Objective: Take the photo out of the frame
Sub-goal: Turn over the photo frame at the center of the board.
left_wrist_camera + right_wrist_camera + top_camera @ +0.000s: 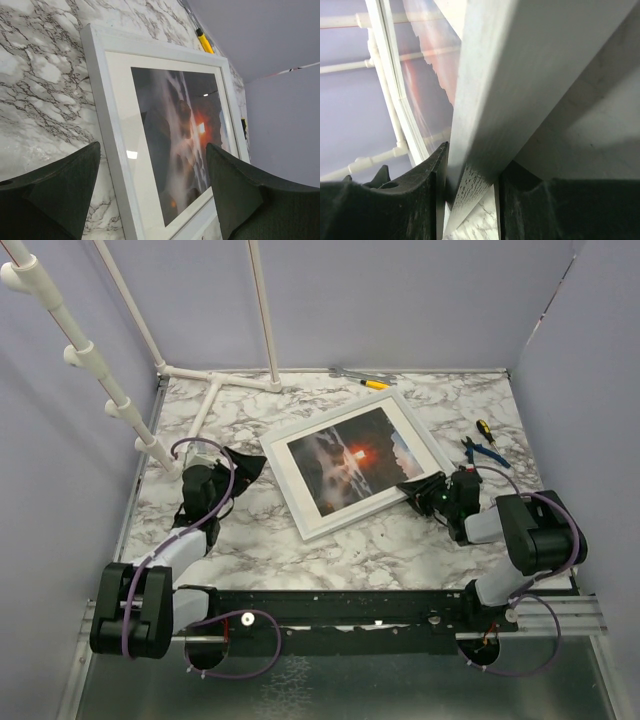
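Plainly, the frame lies face up and askew on the marble table, with the photo inside it behind the white mat. The right gripper is clamped on the frame's near right edge. The left gripper gapes wide just left of the frame, holding nothing. Pliers lie right of the frame.

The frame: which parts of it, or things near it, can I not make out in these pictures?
- Back of the frame: top view, it faces the table.
- The photo: right wrist view, only a blurred sliver behind glare.
- Frame's near corner: left wrist view, cut off by the bottom edge.
- Pliers: top view, too small for detail.
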Motion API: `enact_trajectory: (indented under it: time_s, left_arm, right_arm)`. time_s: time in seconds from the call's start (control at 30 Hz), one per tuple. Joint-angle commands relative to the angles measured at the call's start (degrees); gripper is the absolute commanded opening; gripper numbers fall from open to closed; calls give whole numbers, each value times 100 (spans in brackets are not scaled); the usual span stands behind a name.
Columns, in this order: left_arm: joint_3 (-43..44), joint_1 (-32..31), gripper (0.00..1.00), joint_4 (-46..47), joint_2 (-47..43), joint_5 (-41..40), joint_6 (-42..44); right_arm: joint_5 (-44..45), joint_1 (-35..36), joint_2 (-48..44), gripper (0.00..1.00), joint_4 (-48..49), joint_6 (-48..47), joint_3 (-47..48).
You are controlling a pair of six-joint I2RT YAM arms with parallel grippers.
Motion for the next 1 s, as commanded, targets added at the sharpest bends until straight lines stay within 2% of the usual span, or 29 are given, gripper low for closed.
enact_trajectory:
  time_s: [0.0,0.07,0.17,0.23,0.33,0.4,0.57,0.6,0.67,0.7,0.83,0.97]
  left_arm:
    - [343,-27,86,-158,243,-202,146]
    - [495,-23,86,-309,374,-291,227]
    - [686,-30,86,-376,576,-365,261]
    - [807,-22,86,-377,721,-378,254]
    - [1080,-103,86,-548,1009,-505,379]
    - [1417,-194,86,-924,1281,-722,594]
    - [2095,-444,85,-1118,1952,-871,1025]
    - [2240,-492,85,-1179,2061,-947,1204]
    - [2618,-598,85,-1457,2340,-1173,1544]
    - [2847,-666,85,-1709,2490,-1416,1761]
    - [3741,-805,83,-2328,3138,-1775,2420]
    - [4302,-806,82,-2415,3592,-1823,2929]
  right_arm:
    - [356,86,-134,22,-1176,-951,361]
    - [575,82,-237,33,-1679,-989,510]
    - [768,82,-369,39,-2122,-1046,619]
    - [900,82,-479,49,-2343,-1042,636]
    - [1133,73,-631,57,-2700,-1018,689]
    - [1335,66,-692,69,-3120,-1020,842]
    - [1526,4,-858,69,-3766,-1173,1122]
    - [1548,-18,-910,75,-3868,-1175,1148]
    - [1705,-30,-1005,92,-4185,-1145,1248]
    - [1817,-32,-1029,95,-4376,-1136,1326]
    - [2023,-40,-1022,97,-4940,-1276,1613]
    - [2012,-41,-1031,89,-5124,-1435,1781]
